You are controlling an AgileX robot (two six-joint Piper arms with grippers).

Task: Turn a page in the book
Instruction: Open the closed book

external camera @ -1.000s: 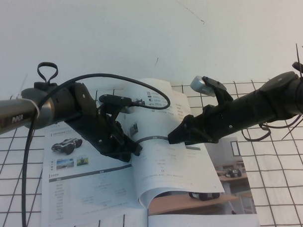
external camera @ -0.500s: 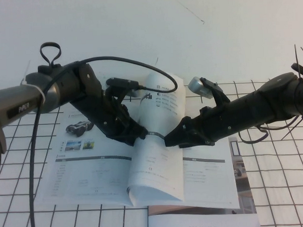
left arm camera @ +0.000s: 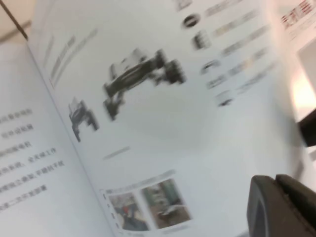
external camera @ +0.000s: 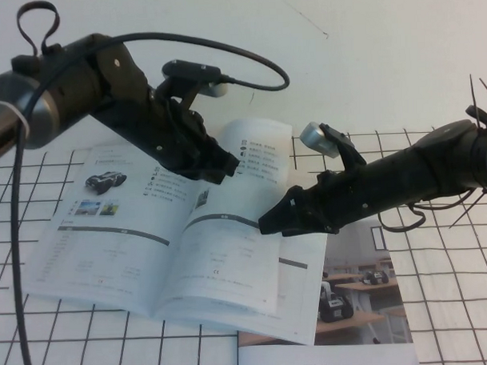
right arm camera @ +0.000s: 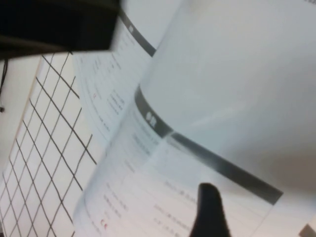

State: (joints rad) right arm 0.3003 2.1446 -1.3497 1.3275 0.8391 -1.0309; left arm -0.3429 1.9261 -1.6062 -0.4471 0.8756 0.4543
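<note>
Your table (external camera: pixel 441 336) is a white top ruled with a black grid that stops short of the far side, where only plain white surface shows, so you have room beyond the book and little on the near side, where a second booklet (external camera: pixel 367 298) with a room photo lies partly under the book's right edge and its white lower part sits at the near edge. The book (external camera: pixel 110 259) lies open and slightly skewed at centre-left on the grid; judge it light, thin and glossy, likely to slide on the table if you push sideways instead of lifting. The page (external camera: pixel 237 231) arches up over the spine between both arms, limp and slick, so it should bend easily and crease if you squeeze hard; take it by the free outer edge or a corner, not mid-sheet. Your left tool (external camera: pixel 223 161) hangs above the page's far part, near the spine; its jaws are together. Your right tool (external camera: pixel 270 221) points at the right side of the arched page, jaws spread wide, and no sheet is visibly pinched between them.
</note>
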